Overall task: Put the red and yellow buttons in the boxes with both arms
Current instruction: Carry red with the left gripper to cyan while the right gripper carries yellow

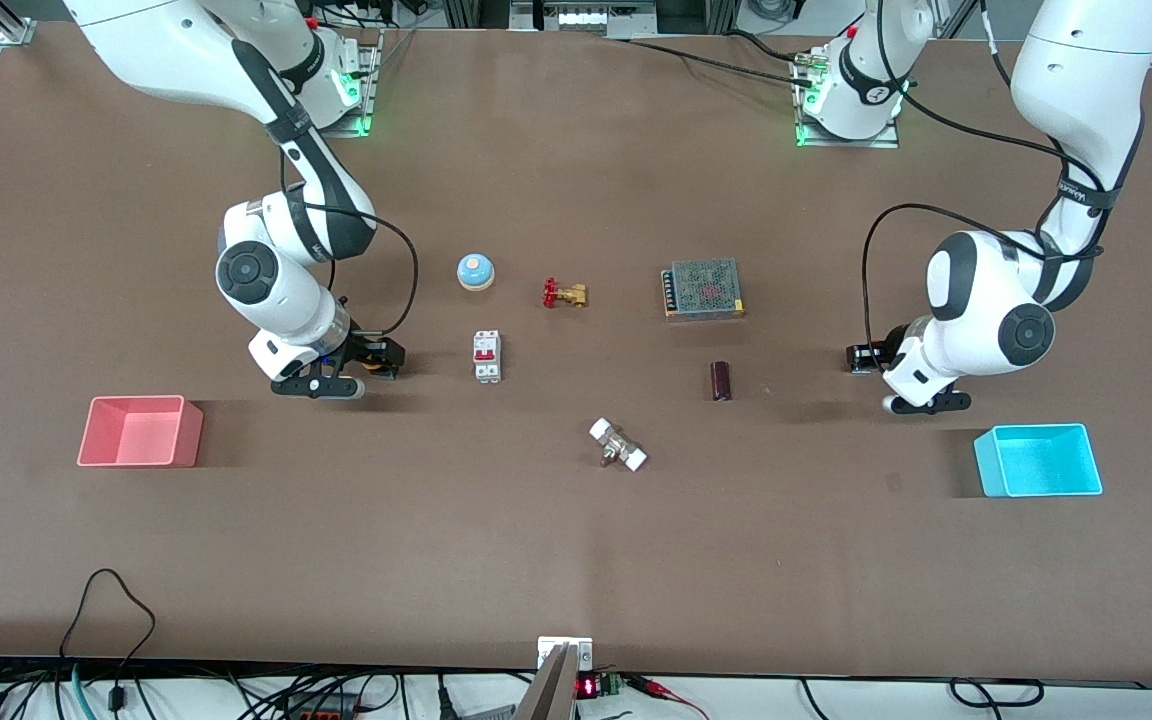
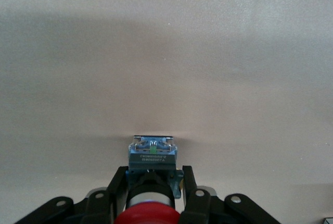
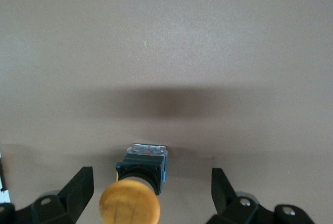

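Left gripper (image 2: 152, 195), low at the table near the cyan-blue open-top plastic bin (image 1: 1038, 461): fingers clamped on the black body of the red-capped push-button switch (image 2: 151, 182), which appears to rest on the brown tabletop (image 1: 576, 540), though contact is hard to confirm. Right gripper (image 3: 152, 193), low near the pink-red open-top plastic bin (image 1: 139, 431): fingers spread wide either side of the orange-yellow-capped push-button switch (image 3: 136, 187), not touching it. Step in hand, judged: centre the right fingers on the black body below the cap, close squarely, then lift both straight before moving over the bins.
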Motion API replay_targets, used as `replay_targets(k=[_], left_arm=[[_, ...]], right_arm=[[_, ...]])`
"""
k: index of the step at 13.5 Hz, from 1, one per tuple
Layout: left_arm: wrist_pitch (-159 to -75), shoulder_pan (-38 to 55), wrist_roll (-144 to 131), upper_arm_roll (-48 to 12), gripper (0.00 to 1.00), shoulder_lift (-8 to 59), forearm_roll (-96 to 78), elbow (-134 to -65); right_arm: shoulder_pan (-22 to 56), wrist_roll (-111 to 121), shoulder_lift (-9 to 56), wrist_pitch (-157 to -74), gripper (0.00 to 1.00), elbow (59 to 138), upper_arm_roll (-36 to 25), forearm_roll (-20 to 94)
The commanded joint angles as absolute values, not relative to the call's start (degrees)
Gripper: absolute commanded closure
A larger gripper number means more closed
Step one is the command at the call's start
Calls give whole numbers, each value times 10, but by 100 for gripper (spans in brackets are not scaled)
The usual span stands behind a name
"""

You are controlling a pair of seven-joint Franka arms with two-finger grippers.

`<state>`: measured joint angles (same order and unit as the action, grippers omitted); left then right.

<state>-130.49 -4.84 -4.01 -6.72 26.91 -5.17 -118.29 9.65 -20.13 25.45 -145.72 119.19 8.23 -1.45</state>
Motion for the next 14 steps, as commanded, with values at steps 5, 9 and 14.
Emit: replay_targets(k=[5, 9, 14], left_arm=[[-1273, -54, -37, -55, 58, 213, -56, -1150], [-1156, -105, -37, -45, 60, 218, -51, -1030], [-1152, -157, -35, -45, 62, 286, 4, -918]], right_arm=[[95, -203, 260, -1453, 2, 1190, 90, -25], [96, -202, 261, -1453, 36, 1188, 93, -25], [96, -202, 263, -1453, 70, 1187, 93, -25]])
